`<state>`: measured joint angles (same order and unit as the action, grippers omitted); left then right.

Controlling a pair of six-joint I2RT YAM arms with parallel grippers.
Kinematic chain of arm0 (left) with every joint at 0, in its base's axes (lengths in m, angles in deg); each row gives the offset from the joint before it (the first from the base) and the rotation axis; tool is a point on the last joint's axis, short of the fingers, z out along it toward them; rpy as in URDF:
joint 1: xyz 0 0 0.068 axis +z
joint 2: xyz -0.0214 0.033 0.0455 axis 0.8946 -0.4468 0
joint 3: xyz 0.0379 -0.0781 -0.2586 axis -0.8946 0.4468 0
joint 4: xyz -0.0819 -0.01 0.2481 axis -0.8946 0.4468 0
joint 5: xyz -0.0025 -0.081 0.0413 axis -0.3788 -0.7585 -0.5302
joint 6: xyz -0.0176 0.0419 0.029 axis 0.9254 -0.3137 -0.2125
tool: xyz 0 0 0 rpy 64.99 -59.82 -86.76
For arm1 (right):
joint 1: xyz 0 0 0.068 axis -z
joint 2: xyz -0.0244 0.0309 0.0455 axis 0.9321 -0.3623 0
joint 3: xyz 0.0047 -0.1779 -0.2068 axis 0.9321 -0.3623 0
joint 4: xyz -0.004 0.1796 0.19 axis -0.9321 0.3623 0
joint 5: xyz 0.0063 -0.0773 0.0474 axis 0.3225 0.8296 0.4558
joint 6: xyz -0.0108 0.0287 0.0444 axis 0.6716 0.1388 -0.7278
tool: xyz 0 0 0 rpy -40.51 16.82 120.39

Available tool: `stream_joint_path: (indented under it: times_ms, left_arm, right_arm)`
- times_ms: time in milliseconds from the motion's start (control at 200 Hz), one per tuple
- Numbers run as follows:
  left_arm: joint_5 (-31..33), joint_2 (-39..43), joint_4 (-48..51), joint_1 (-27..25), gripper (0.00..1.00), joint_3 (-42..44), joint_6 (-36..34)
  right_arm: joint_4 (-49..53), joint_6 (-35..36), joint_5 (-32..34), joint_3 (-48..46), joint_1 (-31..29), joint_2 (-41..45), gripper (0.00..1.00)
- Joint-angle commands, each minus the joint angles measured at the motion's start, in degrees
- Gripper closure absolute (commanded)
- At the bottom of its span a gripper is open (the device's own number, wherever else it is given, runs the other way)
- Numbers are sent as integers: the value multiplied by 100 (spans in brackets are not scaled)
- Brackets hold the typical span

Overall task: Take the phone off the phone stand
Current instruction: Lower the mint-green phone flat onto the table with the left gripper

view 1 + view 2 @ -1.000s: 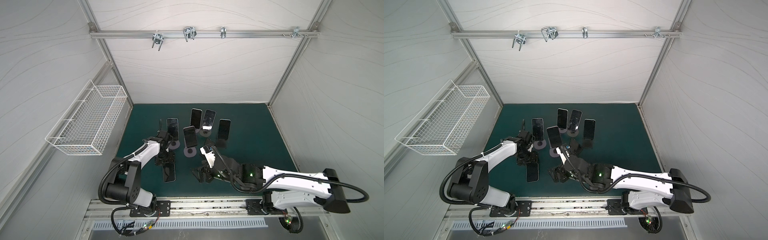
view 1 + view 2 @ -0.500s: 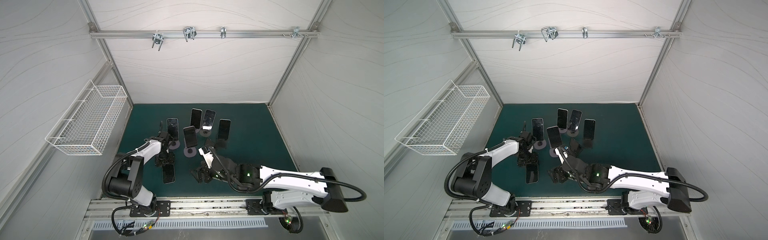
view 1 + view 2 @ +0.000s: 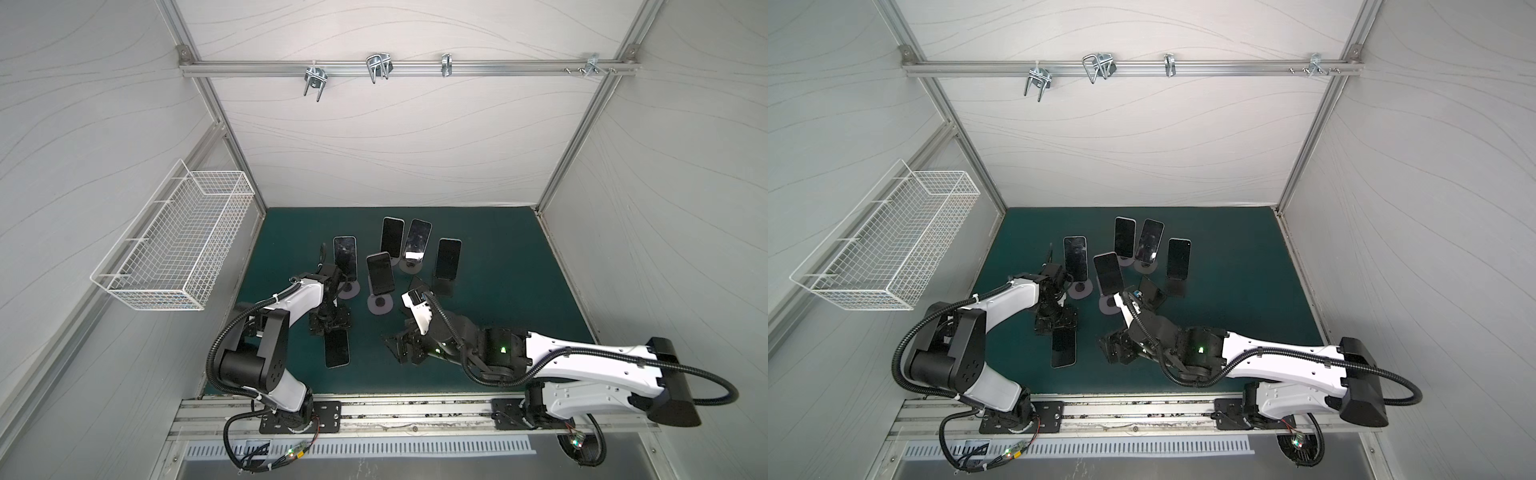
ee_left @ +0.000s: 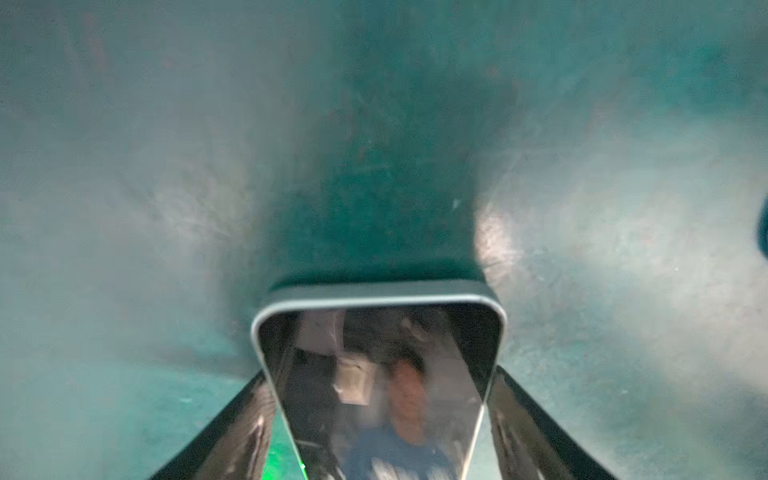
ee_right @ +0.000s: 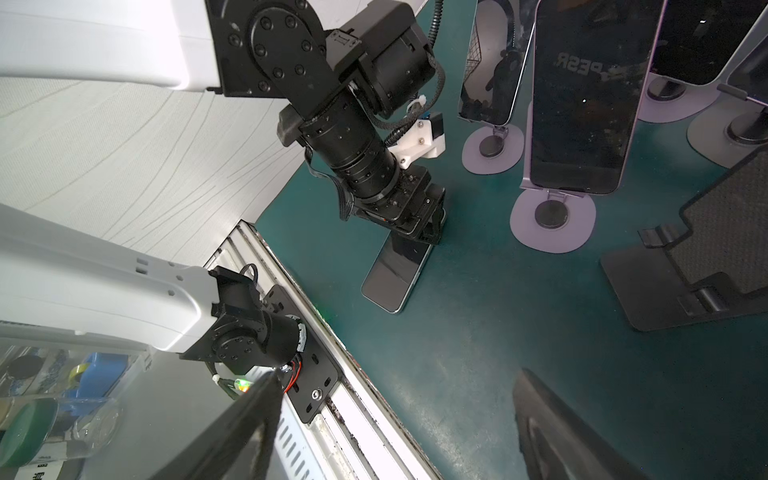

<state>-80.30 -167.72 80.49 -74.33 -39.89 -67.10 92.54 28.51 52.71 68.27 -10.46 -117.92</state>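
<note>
— Left gripper (image 3: 331, 328)?
— Jaws parted, black fingers (image 4: 232, 419) straddling the far end of a black glossy rectangular phone (image 3: 336, 348); green shows beside one finger.
— Where's the phone?
— Flat, screen up, on the dark green mat (image 3: 498, 257), off every stand.
— Right gripper (image 5: 397, 378)?
— Spread wide, holding nothing, near the phone's right side, apart from it. Behind, other dark phones (image 3: 380, 272) lean on round-based lilac stands (image 3: 379, 306).

The phone (image 3: 336, 348) lying flat at seven o'clock on the mat (image 3: 498, 257) has a glossy, mirror-like glass face and a smooth frame. The teal mat looks matt and scuffed. The round stand base (image 5: 552, 220) is smooth matt lilac. The black stand (image 5: 706, 232) carries a rough, grainy pad. The basket (image 3: 178, 249) at nine o'clock is white coated wire.
</note>
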Motion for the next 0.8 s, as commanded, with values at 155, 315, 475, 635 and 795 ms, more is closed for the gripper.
stream_joint_path:
  times_ms: [155, 315, 475, 635, 795]
  left_arm:
    - [79, 79, 122, -19, 16, -157, 46]
    - [25, 132, 109, -28, 17, -158, 11]
    - [21, 229, 73, -151, 18, -148, -25]
    - [1, 204, 62, -237, 19, -155, -33]
    - [-4, 222, 67, -335, 19, -156, -42]
  right_arm:
    - [80, -153, 120, -244, -50, 339, 12]
    - [92, -162, 172, -337, -50, 473, 12]
    - [180, -131, 213, -339, -48, 528, 11]
    - [224, -158, 221, -393, -48, 613, 11]
    - [129, -183, 285, -529, -50, 665, 11]
